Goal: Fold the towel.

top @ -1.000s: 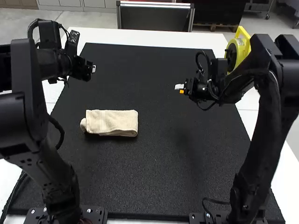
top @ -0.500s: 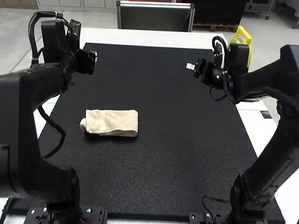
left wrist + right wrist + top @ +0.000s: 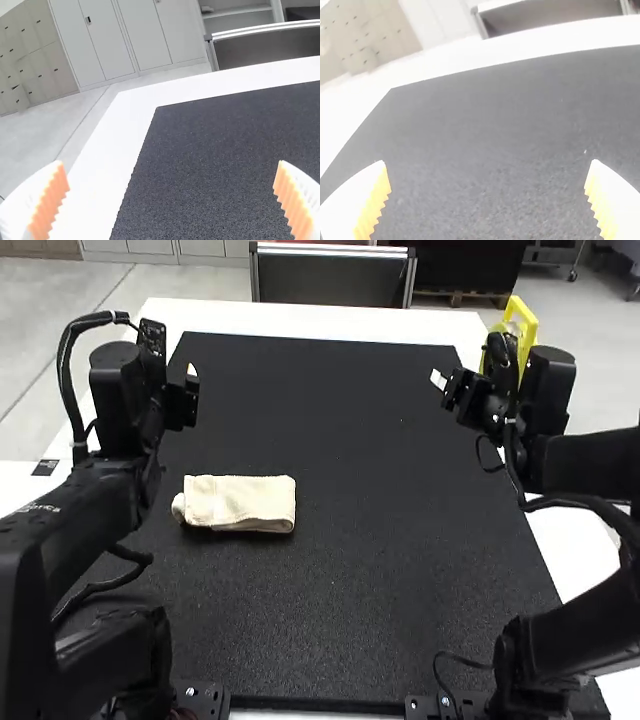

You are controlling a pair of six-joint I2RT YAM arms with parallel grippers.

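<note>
black mat (image 3: 390, 560) under towel (image 3: 240, 502); yellow object (image 3: 523, 324) behind right arm (image 3: 546, 390); left gripper (image 3: 192, 371), right gripper (image 3: 438, 380) spread

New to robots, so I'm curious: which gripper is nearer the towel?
The left gripper, beyond the left end of the towel; the right gripper is farther off, across the mat.
</note>
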